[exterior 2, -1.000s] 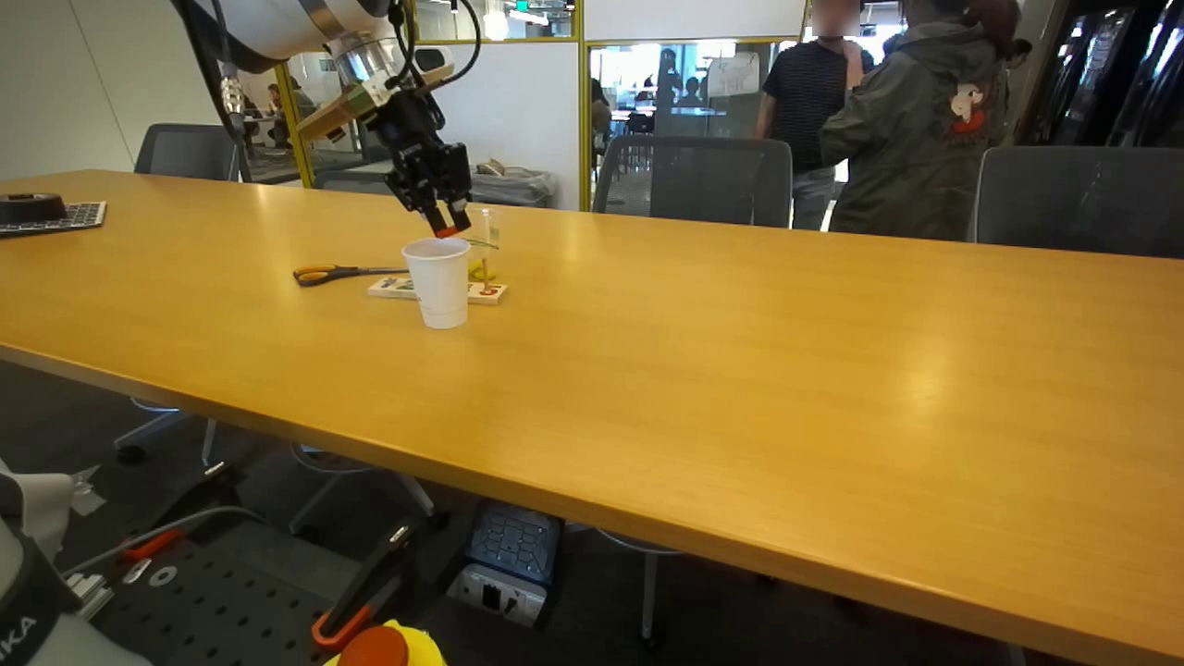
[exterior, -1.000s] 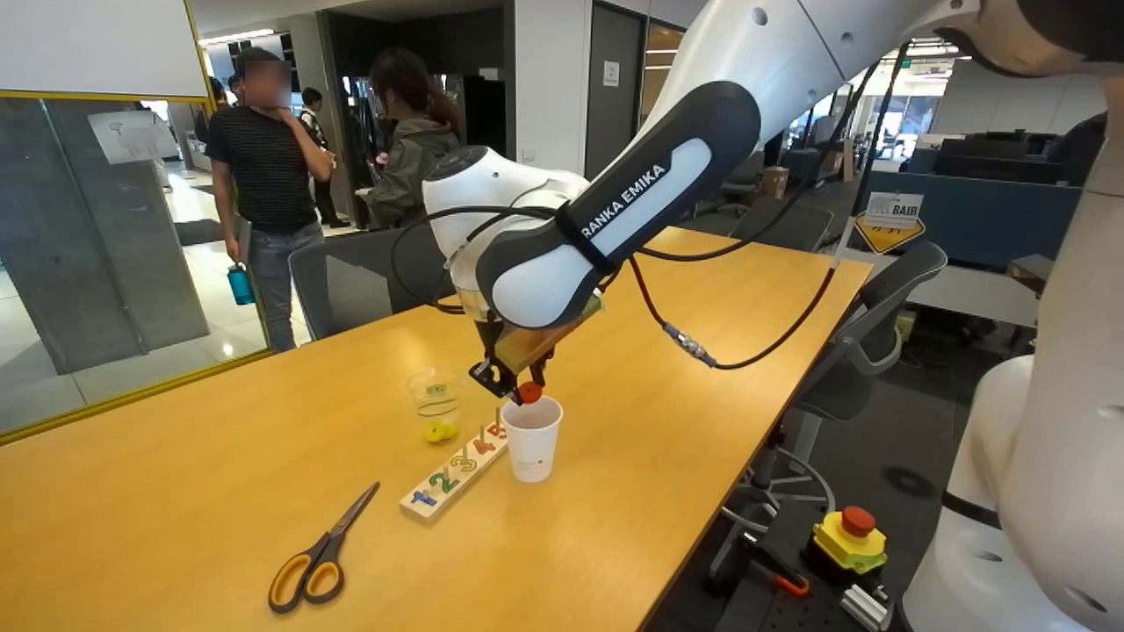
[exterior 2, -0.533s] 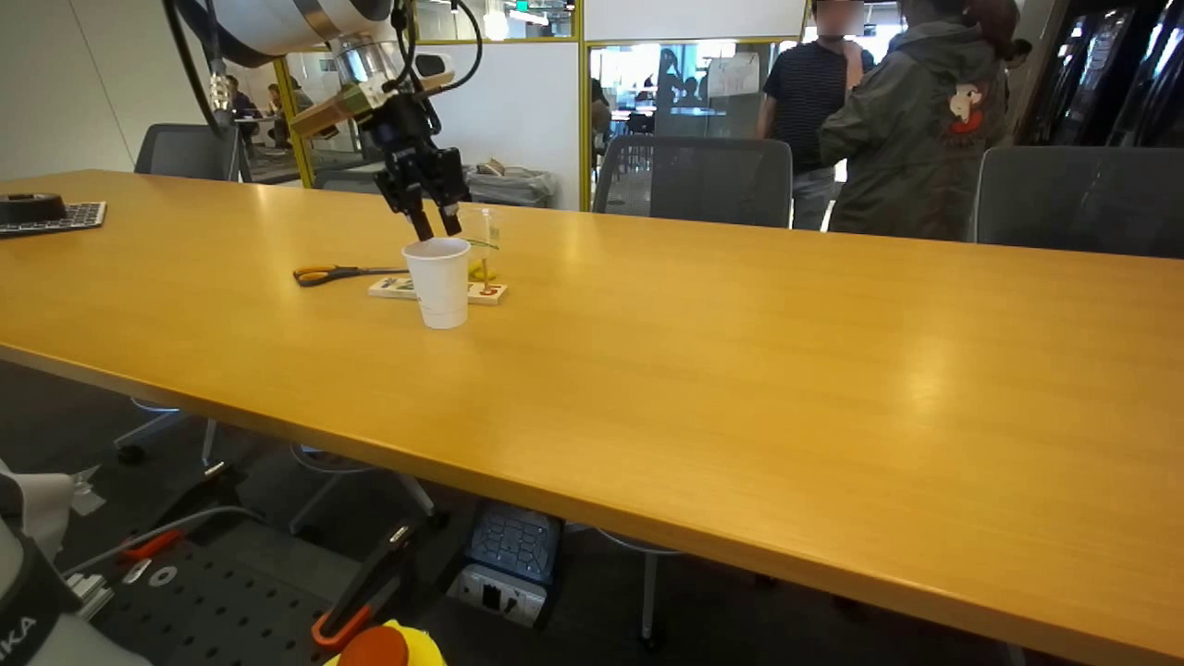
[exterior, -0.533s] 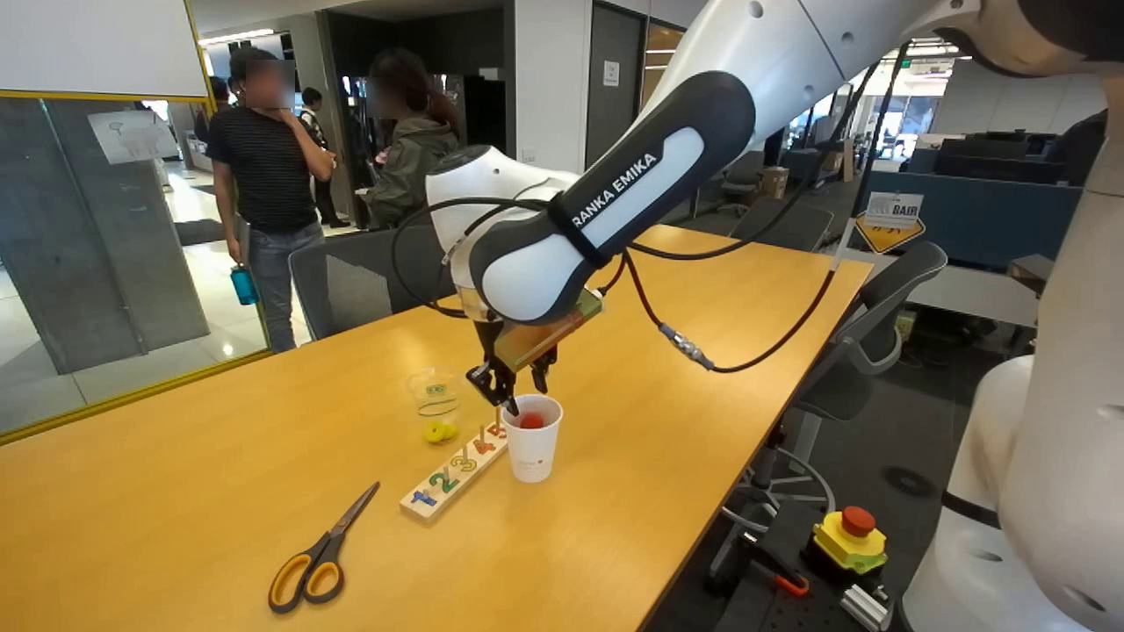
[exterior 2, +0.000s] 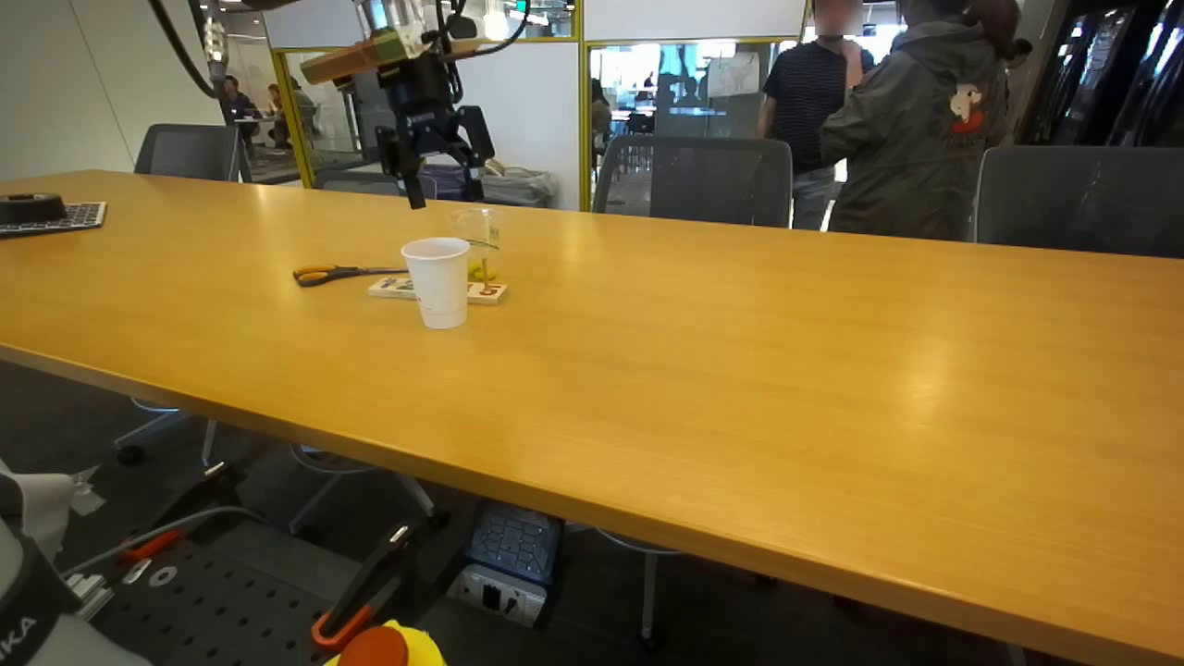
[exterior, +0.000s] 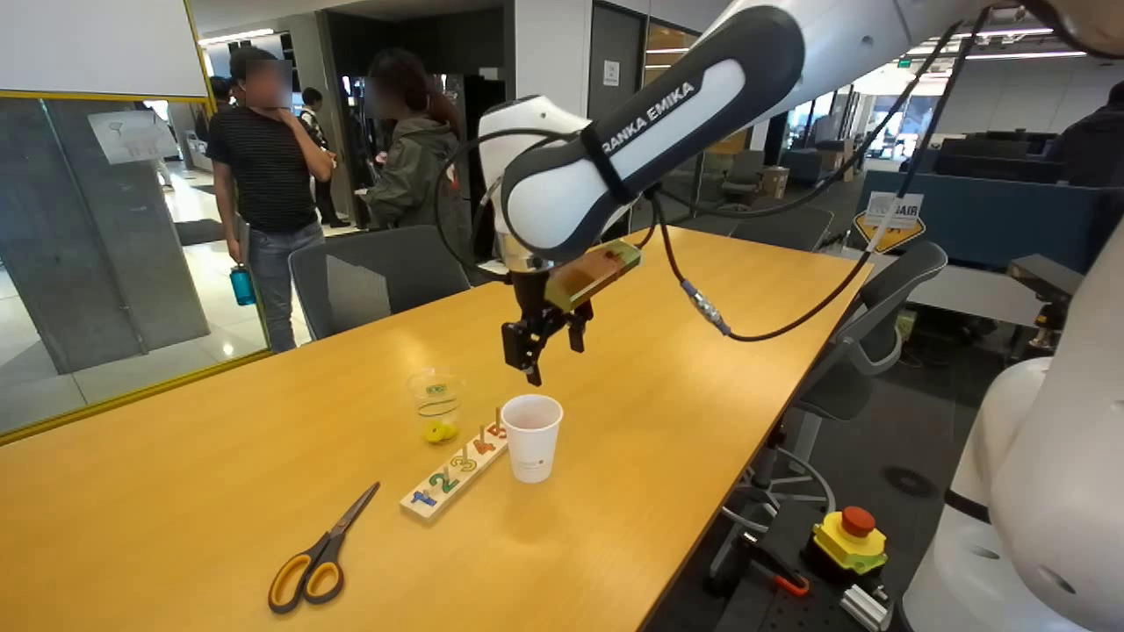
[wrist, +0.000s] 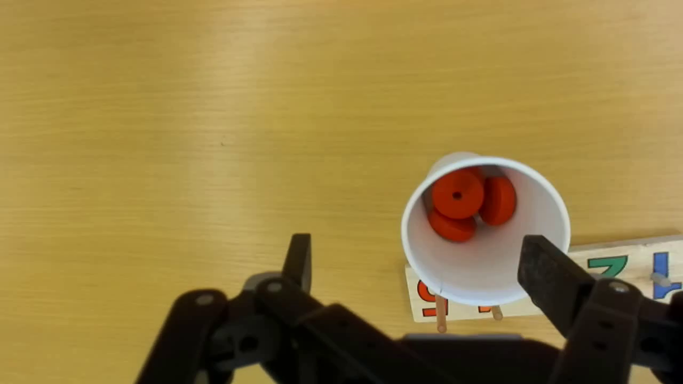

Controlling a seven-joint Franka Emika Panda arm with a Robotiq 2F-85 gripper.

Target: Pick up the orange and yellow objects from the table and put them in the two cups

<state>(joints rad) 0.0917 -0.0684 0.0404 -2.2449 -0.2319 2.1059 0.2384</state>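
The white cup (exterior: 532, 448) stands upright on the table in both exterior views. Looking into it, the wrist view shows several orange discs (wrist: 459, 209) resting at the bottom. Behind it is the clear cup (exterior: 434, 397), with yellow discs (exterior: 440, 431) seen through its wall at the base. My gripper (exterior: 555, 362) hangs above the white cup, apart from it, jaws wide and nothing between them. In the wrist view one finger (wrist: 549, 277) overlaps the white cup's rim, while the gripper (wrist: 417, 238) spans part of the cup's opening. The clear cup is out of the wrist view.
A wooden number board (exterior: 457, 471) with upright pegs lies beside the white cup, partly behind it. Scissors (exterior: 320, 557) with yellow-lined handles lie nearer the table's front. A keyboard (exterior 2: 79, 217) sits at the far end. Chairs and two people stand beyond the table (exterior: 615, 527).
A second ago the gripper held an orange disc at the white cup's mouth. The jaws opened, the disc dropped inside, and the arm has since risen away from the cup.
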